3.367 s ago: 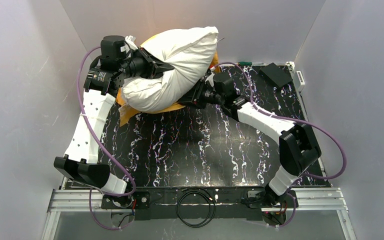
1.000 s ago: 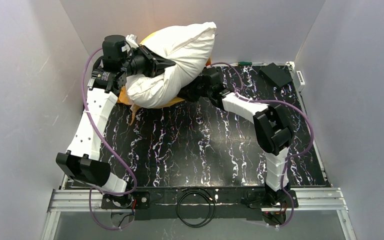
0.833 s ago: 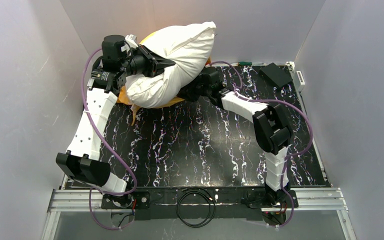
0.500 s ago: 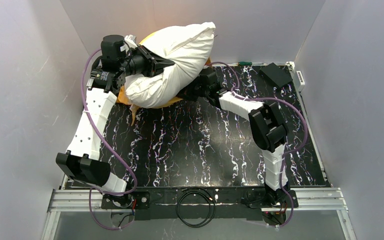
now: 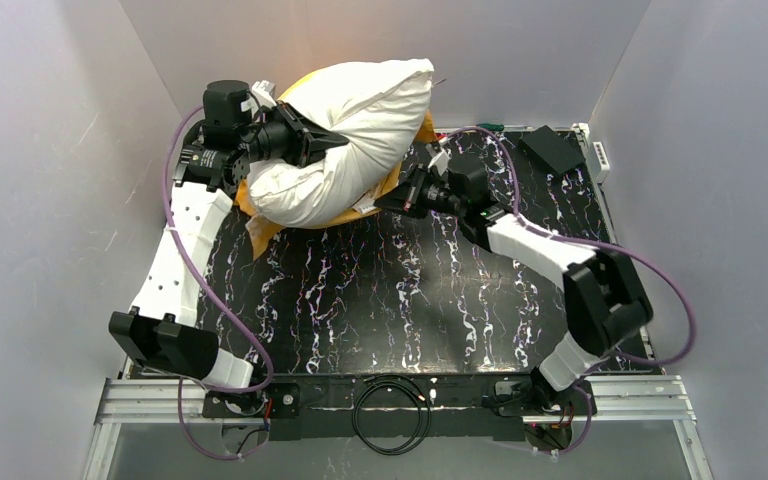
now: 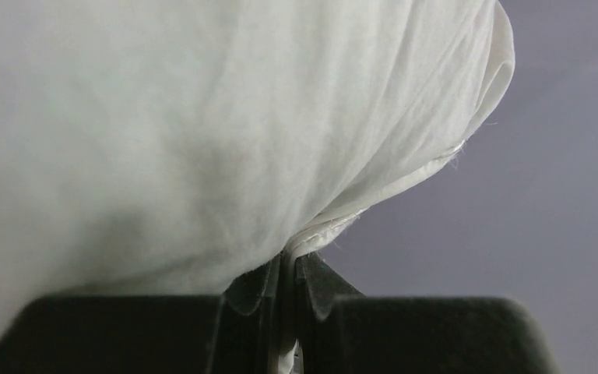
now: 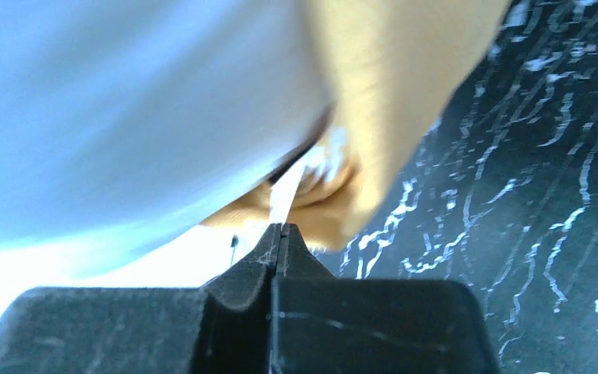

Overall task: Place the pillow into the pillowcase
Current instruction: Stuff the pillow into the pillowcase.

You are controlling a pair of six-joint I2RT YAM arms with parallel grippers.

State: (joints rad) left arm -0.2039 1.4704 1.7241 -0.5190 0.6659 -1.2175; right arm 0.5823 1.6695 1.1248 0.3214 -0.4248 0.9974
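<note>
The plump off-white pillow (image 5: 360,110) hangs lifted at the back left, over the orange pillowcase (image 5: 258,226) bunched beneath it. My left gripper (image 5: 338,143) is shut on the pillow's seamed edge, which runs down between its jaws in the left wrist view (image 6: 288,261), with the pillow (image 6: 202,117) bulging above. My right gripper (image 5: 382,200) sits at the pillow's lower right side. In the right wrist view it (image 7: 280,227) is shut, and a thin white label of the pillowcase (image 7: 389,93) leads straight out of its tips. The pillow (image 7: 124,117) fills the left.
The black marbled table (image 5: 410,300) is boxed in by grey walls on three sides. A black box (image 5: 552,148) and a white power strip (image 5: 597,155) lie at the back right corner. A coiled cable (image 5: 392,405) sits between the arm bases.
My right gripper closed under the pillow, and its arm has drawn back to the right, pulling orange fabric out on that side. The left gripper kept its hold and the pillow barely shifted.
</note>
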